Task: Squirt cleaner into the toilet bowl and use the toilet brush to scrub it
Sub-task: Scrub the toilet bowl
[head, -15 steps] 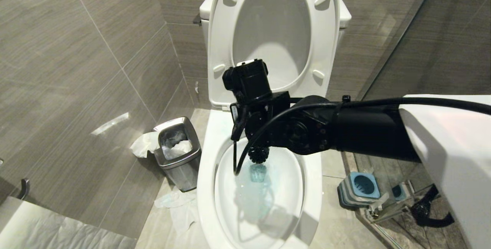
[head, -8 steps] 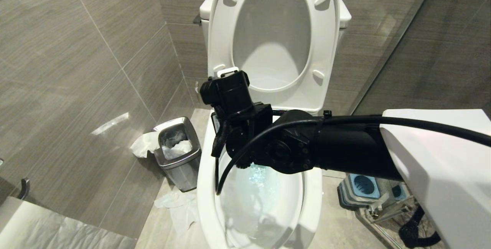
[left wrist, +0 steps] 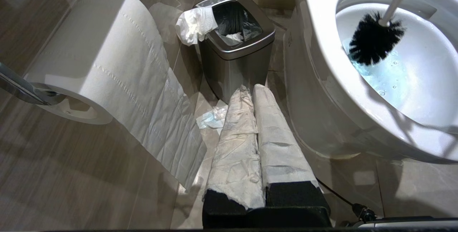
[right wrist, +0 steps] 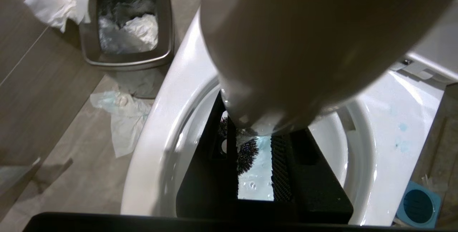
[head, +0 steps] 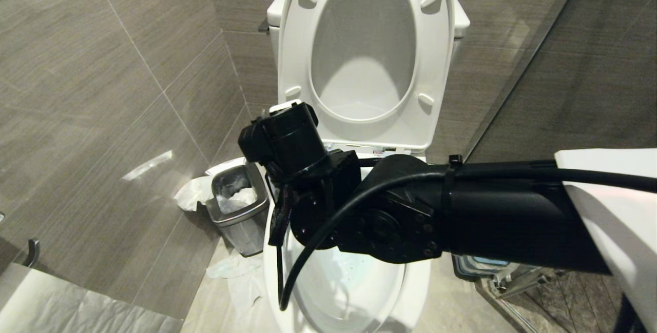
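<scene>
Claw of the right arm (right wrist: pixel 256 174): two black fingers (right wrist: pixel 281 169) seen, clenched on the white handle of the toilet brush (left wrist: pixel 374 42), which is blurred and oversized in the right wrist view. One brush counted; its black bristle head is held low inside the toilet bowl (left wrist: pixel 322 57), toward the bowl's left wall, at the edge of the water. One right arm (head: pixel 462 215) is stretched across the head view from the right, hiding most of the bowl. Cleaner (left wrist: pixel 390 78) is noted as a pale blue tint in the water beside the bristles, with a few blue spots on the rim seen in the right wrist view. Seat and lid (head: pixel 365 51) are raised upright at the far end.

Left claw (left wrist: pixel 254 99): two paper-wrapped fingers pressed together, grasping nothing, held well above the floor to the left of the bowl.

One steel waste bin (left wrist: pixel 234 49) is stood on the floor just left of the toilet, with tissue draped over its rim. Loose tissue (head: pixel 233 274) is scattered on the floor near the bin. One toilet roll (left wrist: pixel 96 64) is hung on its holder at the left. One blue-and-grey brush holder (right wrist: pixel 417 205) is seen on the floor to the right of the toilet.
</scene>
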### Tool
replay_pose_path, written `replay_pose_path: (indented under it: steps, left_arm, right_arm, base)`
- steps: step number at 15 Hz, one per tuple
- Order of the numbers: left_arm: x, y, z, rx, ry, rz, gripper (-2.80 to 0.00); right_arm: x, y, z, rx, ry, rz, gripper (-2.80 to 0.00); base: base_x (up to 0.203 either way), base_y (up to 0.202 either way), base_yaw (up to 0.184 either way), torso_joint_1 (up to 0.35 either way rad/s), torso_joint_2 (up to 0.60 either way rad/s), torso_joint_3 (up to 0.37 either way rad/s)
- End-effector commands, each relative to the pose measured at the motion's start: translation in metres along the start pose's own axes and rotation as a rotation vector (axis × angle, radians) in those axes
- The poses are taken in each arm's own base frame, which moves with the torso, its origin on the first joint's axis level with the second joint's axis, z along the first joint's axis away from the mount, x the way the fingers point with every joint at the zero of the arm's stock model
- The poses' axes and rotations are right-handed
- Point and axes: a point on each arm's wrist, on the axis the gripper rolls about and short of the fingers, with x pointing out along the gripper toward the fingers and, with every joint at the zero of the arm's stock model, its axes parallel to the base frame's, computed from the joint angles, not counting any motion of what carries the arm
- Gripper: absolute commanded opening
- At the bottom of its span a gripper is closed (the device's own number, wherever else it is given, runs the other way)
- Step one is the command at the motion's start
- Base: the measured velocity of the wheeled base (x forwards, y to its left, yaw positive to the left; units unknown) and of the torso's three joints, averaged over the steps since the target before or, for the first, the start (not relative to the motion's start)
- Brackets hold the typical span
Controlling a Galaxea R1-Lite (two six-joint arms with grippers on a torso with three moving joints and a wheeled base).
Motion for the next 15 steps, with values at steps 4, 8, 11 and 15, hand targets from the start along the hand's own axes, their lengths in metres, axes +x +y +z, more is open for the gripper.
replay_pose_path:
  steps: [4, 8, 11, 15]
  left_arm:
    - [0.0, 0.0, 0.0, 0.0, 0.002, 0.0, -2.8]
    - [0.0, 0.0, 0.0, 0.0, 0.002, 0.0, -2.8]
    - [0.0, 0.0, 0.0, 0.0, 0.002, 0.0, -2.8]
    - [0.0, 0.0, 0.0, -0.001, 0.002, 0.0, -2.8]
  right_arm:
    - [-0.041, -0.005, -0.01, -0.01, 0.036, 0.051, -2.8]
    - [-0.062, -0.019, -0.016, 0.004, 0.057, 0.059, -2.8]
    - [-0.07, -0.03, -0.019, 0.018, 0.072, 0.052, -2.8]
    - [-0.08, -0.045, -0.024, 0.03, 0.111, 0.036, -2.8]
  base:
    - [0.0, 0.0, 0.0, 0.0, 0.0, 0.0]
    - [0.0, 0.0, 0.0, 0.0, 0.0, 0.0]
    - [0.0, 0.0, 0.0, 0.0, 0.0, 0.0]
    - [0.0, 0.0, 0.0, 0.0, 0.0, 0.0]
